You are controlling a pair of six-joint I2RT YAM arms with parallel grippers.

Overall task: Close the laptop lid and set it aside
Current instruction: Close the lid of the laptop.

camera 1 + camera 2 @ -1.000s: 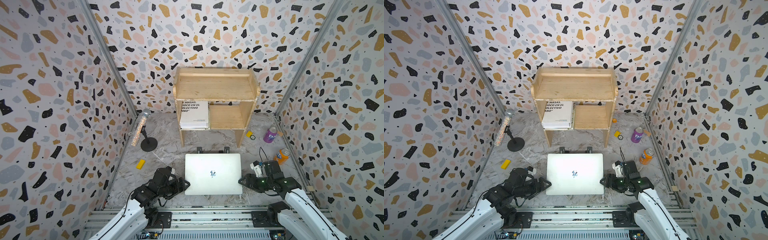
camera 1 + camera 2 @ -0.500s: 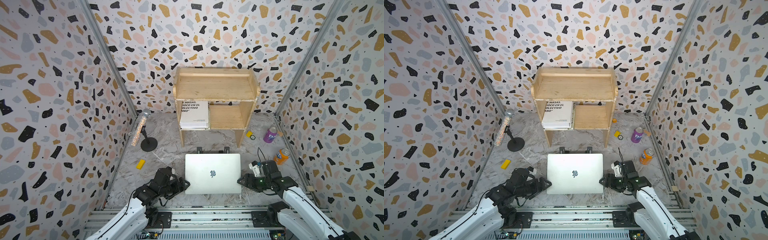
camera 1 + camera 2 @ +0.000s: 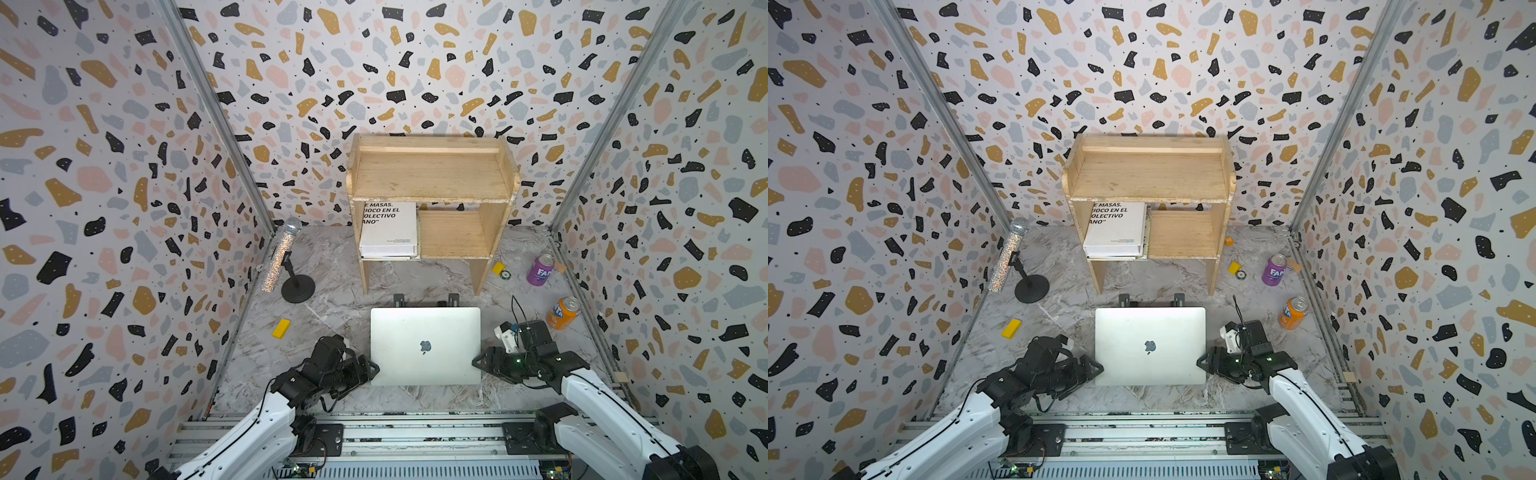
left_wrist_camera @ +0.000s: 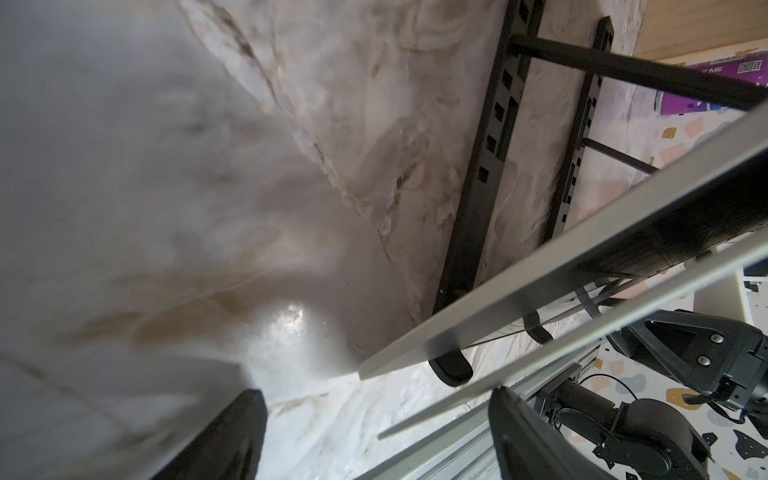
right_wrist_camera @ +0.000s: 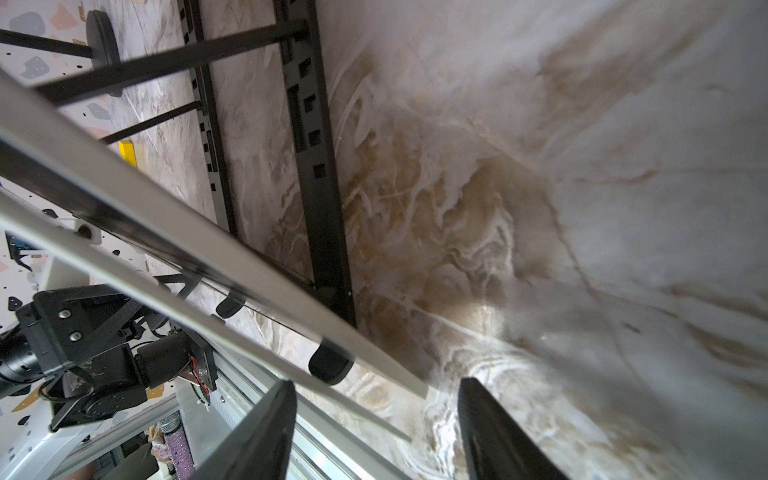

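Top views both show the laptop lid (image 3: 425,346) (image 3: 1150,346) still ajar between parted jaws.

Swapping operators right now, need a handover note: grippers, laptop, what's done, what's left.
Left gripper: open, holding nothing, at the near left corner of the laptop.
Right gripper: open, holding nothing, at the near right corner.
Laptop: on the black stand, in front of the wooden shelf.
Done: laptop lid lowered part way. The wrist views show a gap between lid and base, so it is not fully shut.
Left: finish closing it, lift it off the stand, set it aside.
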